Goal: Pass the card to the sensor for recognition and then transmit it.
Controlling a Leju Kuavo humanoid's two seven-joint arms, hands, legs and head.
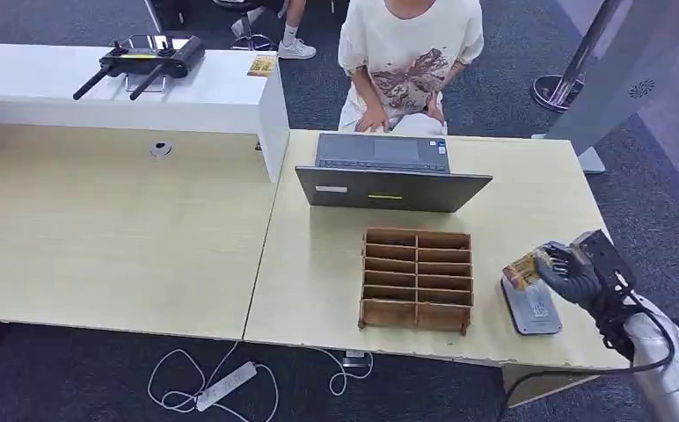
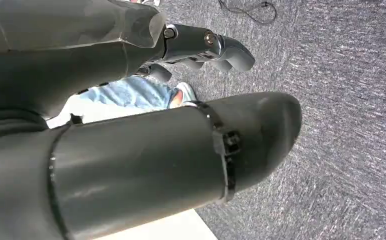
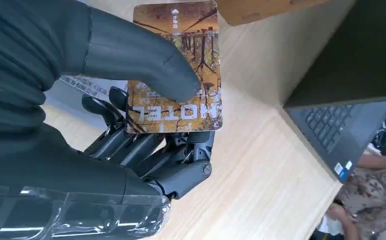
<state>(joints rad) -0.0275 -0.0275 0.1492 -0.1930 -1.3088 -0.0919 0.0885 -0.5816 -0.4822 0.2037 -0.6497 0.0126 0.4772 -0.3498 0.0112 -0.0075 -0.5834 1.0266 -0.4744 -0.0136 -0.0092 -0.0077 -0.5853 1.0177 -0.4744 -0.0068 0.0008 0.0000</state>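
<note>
My right hand (image 1: 573,272) grips a hotel card (image 1: 522,268) with a brown and gold picture, just above the grey sensor pad (image 1: 531,308) at the table's front right. Up close in the right wrist view, the thumb (image 3: 146,62) presses the card (image 3: 181,70) down onto the fingers (image 3: 151,150) beneath it. My left hand (image 2: 201,47) hangs over grey carpet with its fingers open and nothing in them.
A brown wooden divided organiser (image 1: 417,279) stands left of the sensor pad. An open grey laptop (image 1: 390,176) sits behind it, with a seated person (image 1: 409,61) beyond. A white counter (image 1: 125,88) holds a black controller (image 1: 142,60). A power strip (image 1: 226,385) lies on the floor.
</note>
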